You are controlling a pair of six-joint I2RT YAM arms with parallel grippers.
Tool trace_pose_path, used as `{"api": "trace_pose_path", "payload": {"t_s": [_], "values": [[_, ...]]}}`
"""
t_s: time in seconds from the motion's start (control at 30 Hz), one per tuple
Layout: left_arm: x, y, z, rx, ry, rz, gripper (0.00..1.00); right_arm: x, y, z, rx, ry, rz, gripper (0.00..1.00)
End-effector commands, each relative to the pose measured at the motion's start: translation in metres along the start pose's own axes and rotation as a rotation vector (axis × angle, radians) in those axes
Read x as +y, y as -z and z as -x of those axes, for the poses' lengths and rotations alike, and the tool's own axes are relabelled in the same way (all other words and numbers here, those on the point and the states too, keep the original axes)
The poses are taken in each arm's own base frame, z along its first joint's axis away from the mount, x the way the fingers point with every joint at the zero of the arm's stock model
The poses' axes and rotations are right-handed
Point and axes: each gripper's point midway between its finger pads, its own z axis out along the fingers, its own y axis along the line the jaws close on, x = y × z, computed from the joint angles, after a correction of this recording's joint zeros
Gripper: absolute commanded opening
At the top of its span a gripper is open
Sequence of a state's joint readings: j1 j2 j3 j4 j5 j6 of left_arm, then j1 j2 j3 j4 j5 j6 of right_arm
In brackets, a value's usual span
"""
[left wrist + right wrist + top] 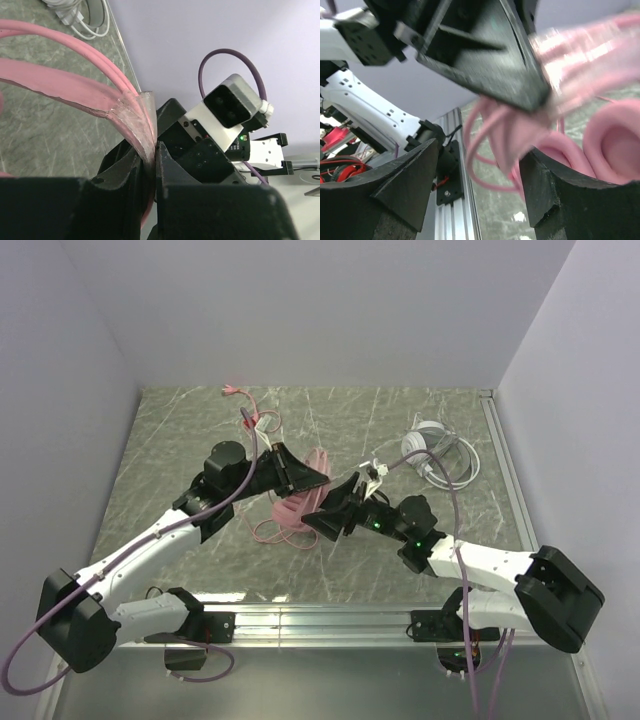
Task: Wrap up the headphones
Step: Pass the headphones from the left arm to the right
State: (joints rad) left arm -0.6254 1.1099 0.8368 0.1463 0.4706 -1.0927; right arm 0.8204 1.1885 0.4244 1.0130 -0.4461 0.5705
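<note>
The pink headphones [292, 510] lie mid-table with their cord looped in a bundle under them. My left gripper [312, 476] is shut on them: in the left wrist view its jaws [155, 150] pinch the flat pink band and the pink cords [75, 50] together. My right gripper [338, 512] stands open just right of the bundle. In the right wrist view the blurred pink cord loops [490, 145] hang between its fingers [555, 190], and a pink ear cup [615, 145] sits to the right. The white-grey headphones [436, 448] rest at the back right with their thin cord coiled around them.
The pink cord's plug end [232, 392] trails to the back left by the wall. An aluminium rail [330, 618] runs along the near edge, and walls close in the table on three sides. The white-grey headphones [80, 15] also show in the left wrist view.
</note>
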Motion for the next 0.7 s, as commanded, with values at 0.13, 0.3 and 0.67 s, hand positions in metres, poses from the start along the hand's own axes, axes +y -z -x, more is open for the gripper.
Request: {"api": "trace_pose_path", "payload": {"t_s": [0.13, 0.3, 0.67], "values": [[-0.038, 0.005, 0.003, -0.006, -0.035, -0.189, 0.0, 0.017, -0.019, 0.029, -0.067, 0.053, 0.074, 0.52], [-0.033, 0.006, -0.005, 0.014, -0.008, -0.207, 0.0, 0.017, -0.02, 0.027, -0.066, 0.046, 0.081, 0.25], [0.034, 0.022, 0.031, -0.072, -0.119, 0.114, 0.79, -0.002, 0.0, 0.017, 0.017, 0.048, -0.094, 0.0]]}}
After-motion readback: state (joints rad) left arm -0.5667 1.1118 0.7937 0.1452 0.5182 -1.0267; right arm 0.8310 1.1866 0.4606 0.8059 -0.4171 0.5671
